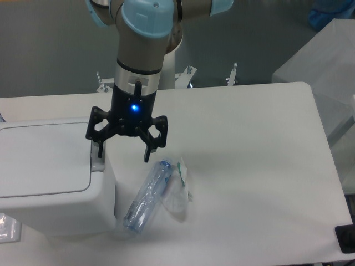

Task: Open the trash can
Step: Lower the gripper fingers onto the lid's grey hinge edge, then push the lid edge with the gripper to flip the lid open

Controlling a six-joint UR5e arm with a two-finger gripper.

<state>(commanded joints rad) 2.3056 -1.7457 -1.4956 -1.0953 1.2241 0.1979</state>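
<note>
The trash can [50, 177] is a big white boxy bin at the left of the table, with its flat lid down. Its small grey push-button tab [97, 164] sits on the right edge of the top. My gripper [123, 156] hangs open just right of the bin's top, pointing down. The left fingertip [99, 153] is right above the tab; whether it touches is not clear. The right fingertip [147, 158] hangs over the table with nothing between the fingers.
A crushed clear plastic bottle [146, 194] lies on the white table [249, 166] beside the bin, with a crumpled clear wrapper [178, 191] next to it. Grey boxes [327, 72] stand off the table's right side.
</note>
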